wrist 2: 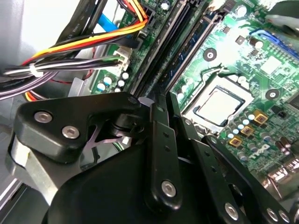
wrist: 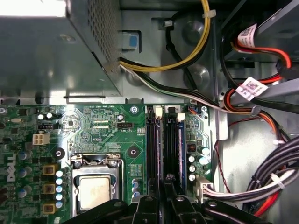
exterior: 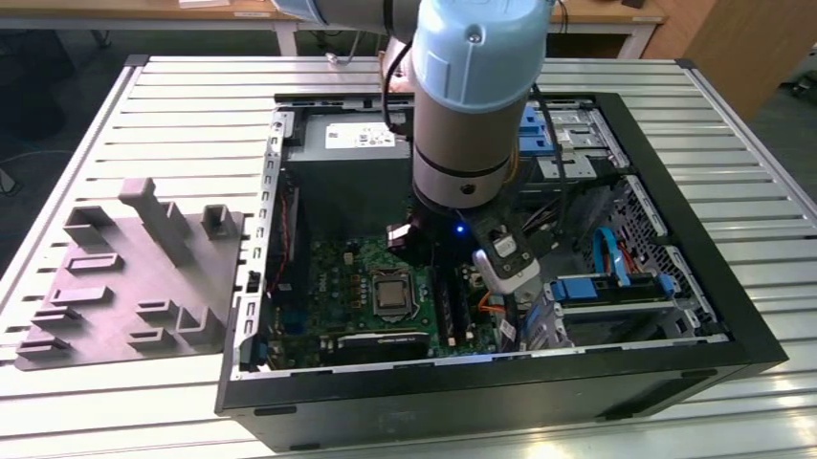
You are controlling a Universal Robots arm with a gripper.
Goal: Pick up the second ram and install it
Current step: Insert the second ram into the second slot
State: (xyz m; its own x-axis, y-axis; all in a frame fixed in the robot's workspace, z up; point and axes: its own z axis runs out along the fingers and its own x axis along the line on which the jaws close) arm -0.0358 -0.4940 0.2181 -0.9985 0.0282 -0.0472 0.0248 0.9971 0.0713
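Gripper (wrist: pixel 163 207) down inside the case (exterior: pixel 715 316) over the green board's (wrist: pixel 107 135) slots, grip impossible to tell, second ram (wrist: pixel 180 149) apparently standing edge-on in a slot just beside, looking mostly installed, full seating unconfirmed.

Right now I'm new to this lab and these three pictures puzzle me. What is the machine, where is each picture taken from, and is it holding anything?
The machine is a robot arm with a grasping tool at its end. The exterior view looks from off the arm at a slatted table. On the table lie an open computer case and, at the exterior view's left, a grey moulded tray. Both wrist views come from cameras riding on the arm, looking into the case at the green circuit board. The tool hangs right over the board's long black slots, where a blue memory stick stands. I cannot tell whether the tool grips it.
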